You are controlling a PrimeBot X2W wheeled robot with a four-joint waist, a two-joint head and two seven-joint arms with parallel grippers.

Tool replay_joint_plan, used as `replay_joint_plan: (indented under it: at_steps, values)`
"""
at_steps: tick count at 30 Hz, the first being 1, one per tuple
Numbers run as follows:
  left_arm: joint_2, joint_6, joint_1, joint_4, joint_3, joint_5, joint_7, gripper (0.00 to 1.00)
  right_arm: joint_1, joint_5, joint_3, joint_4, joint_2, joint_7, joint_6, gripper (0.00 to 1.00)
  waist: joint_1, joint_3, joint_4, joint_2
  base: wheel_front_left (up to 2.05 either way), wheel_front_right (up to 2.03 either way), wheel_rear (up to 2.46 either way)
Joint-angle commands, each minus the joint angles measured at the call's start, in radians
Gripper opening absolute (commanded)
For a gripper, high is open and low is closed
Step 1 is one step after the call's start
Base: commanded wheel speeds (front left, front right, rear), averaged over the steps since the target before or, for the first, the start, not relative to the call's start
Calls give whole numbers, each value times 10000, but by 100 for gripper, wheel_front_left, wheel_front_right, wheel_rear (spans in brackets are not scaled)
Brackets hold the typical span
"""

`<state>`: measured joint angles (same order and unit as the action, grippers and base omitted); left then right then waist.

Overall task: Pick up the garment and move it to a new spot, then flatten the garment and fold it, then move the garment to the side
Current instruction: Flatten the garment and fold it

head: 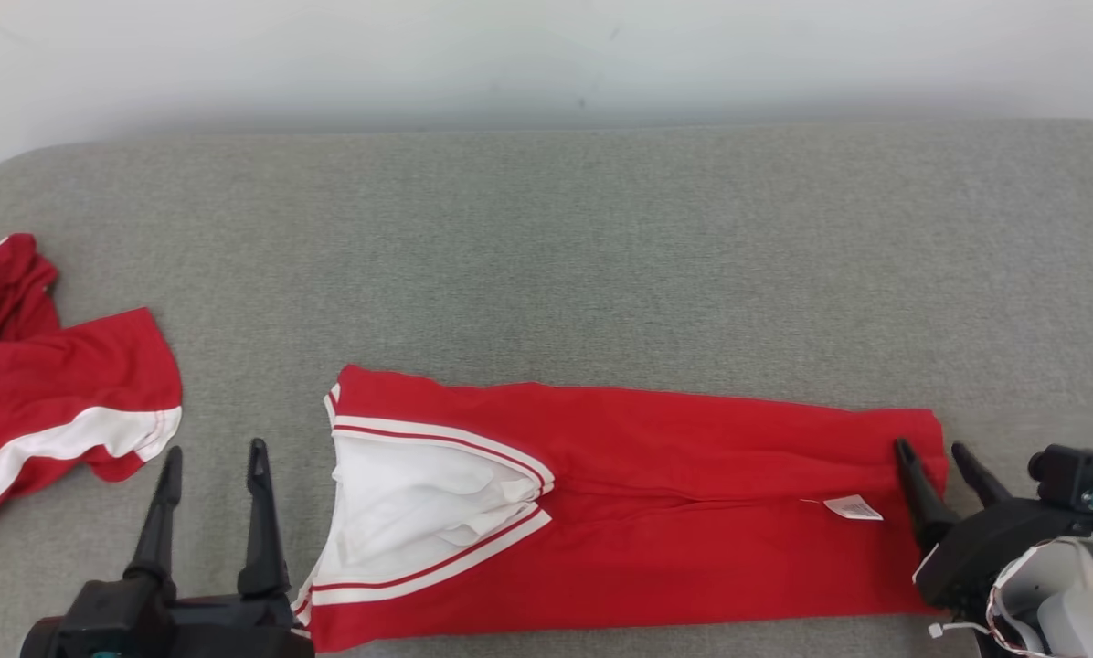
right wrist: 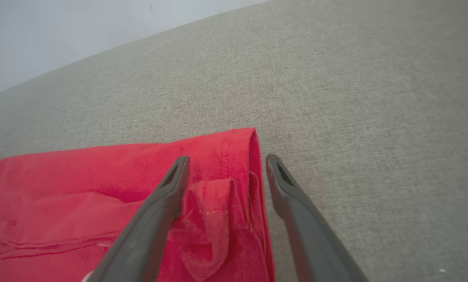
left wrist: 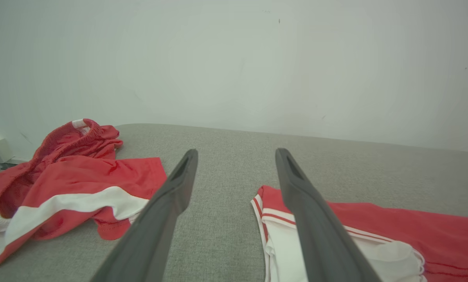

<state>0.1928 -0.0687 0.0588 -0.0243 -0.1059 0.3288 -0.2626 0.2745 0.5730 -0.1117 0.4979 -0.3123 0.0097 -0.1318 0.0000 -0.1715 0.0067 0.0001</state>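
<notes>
Left pincer (head: 215, 450) and right pincer (head: 929, 448), both shown with fingers spread and nothing gripped. The left is seen just beside the striped white end of the garment (head: 656, 512), over bare counter (head: 601, 256). The right is placed astride the opposite hem, one finger over cloth, one over the counter. The red garment is laid flat near the front edge as a long band, apparently doubled lengthwise, a label (head: 853, 507) exposed. A second red-and-white garment (head: 53, 393) is heaped at far left. Relocation, flattening and a first fold are judged done. Further folding and removal to the side are judged outstanding.
</notes>
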Motion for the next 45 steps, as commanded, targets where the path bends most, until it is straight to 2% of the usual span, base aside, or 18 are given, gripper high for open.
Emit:
replay_joint_plan:
  at_steps: [1, 10, 11, 13, 19, 24, 31, 34, 37, 45]
  values:
    - [-153, 148, -142, -107, 102, -204, -29, 100, 99, -41, -7, 289, 77, 67, 25, 100, 0, 26, 117, -1, 0, 0, 0]
    - [-706, 773, -225, -538, 610, -788, -30, 100, -221, -228, -64, 1453, 291, 298, 25, 100, 0, 295, 271, -1, 0, 0, 0]
    - [-746, 787, -249, -557, 683, -825, -30, 100, -263, -193, -106, 1505, 317, 358, 25, 40, 0, 323, 254, -1, 0, 0, 0]
    - [-811, 866, -282, -590, 808, -937, -30, 100, -278, -143, -177, 1557, 341, 389, 25, 0, 0, 369, 214, -1, 0, 0, 0]
    - [-970, 1091, -388, -647, 1145, -1180, -30, 100, 166, -22, -86, 1723, 89, 223, 27, 0, 0, 532, 34, -1, 0, 0, 0]
    - [-1053, 1201, -432, -648, 1277, -1343, -30, 100, 545, -5, 245, 1939, -490, 65, 27, 0, 0, 627, -91, -1, 0, 0, 0]
    - [-1168, 1373, -440, -710, 1412, -1464, -30, 100, 958, -191, 946, 2473, -1832, 40, 27, 0, 0, 760, -170, -1, 0, 0, 0]
    - [-1218, 1388, -505, -707, 1488, -1525, -30, 100, 1038, -340, 964, 2449, -2077, 135, 27, 0, 0, 816, -229, -1, 0, 0, 0]
    - [-1254, 1434, -581, -729, 1594, -1540, -30, 100, 1095, -385, 867, 2185, -1971, 202, 27, 0, 0, 884, -309, -1, 0, 0, 0]
    - [-1332, 1480, -654, -804, 1749, -1567, -30, 100, 829, 170, 44, 288, -840, 822, 25, 0, 0, 1013, -458, -1, 0, 0, 0]
